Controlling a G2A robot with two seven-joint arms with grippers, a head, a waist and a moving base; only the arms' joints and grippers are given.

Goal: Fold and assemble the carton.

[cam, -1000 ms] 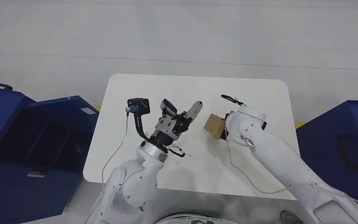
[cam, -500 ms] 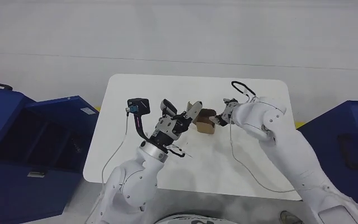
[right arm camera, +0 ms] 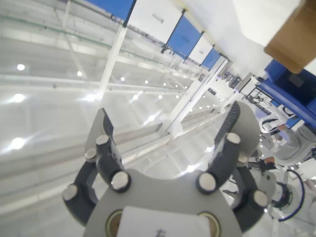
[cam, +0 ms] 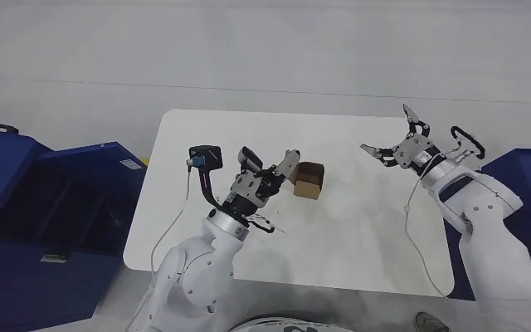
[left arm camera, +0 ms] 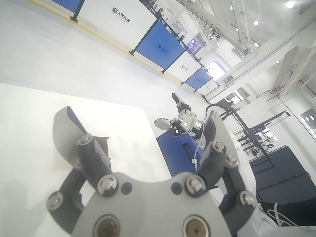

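Fingers (cam: 289,161) on our left gripper (cam: 270,158) are spread wide with nothing in them, one tip just beside the carton (cam: 309,180), which sits loose near the middle of the table (cam: 365,241). Our right gripper (cam: 388,131) is wide open too, well apart over by the table's right edge. Our worry from here: nothing's steadying that light box, so a one-sided nudge could slide or tip it instead of folding a flap.

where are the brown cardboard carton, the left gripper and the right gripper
brown cardboard carton (cam: 309,181), top view, visible middle
left gripper (cam: 270,159), top view, between fingertips
right gripper (cam: 387,129), top view, between fingertips
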